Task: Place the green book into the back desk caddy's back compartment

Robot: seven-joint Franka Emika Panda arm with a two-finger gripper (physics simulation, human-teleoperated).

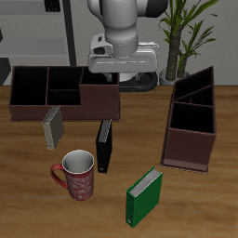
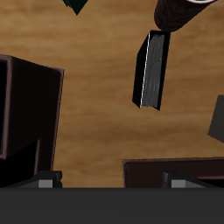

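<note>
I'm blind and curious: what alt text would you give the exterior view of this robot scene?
A white robot arm's gripper hangs above a long dark-brown desk caddy at the back of a wooden table. Nearer the front stand a green book, a black book, a grey book and a red patterned mug; a second brown caddy sits to one side.

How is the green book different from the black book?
The green book has bright green covers, while the black book is dark all over. The green book stands nearest the table's front edge; the black book stands farther back, close to the long brown caddy. The green book is off by itself, while the black book is next to the red mug. Both are thin books standing upright on the wooden table.
</note>
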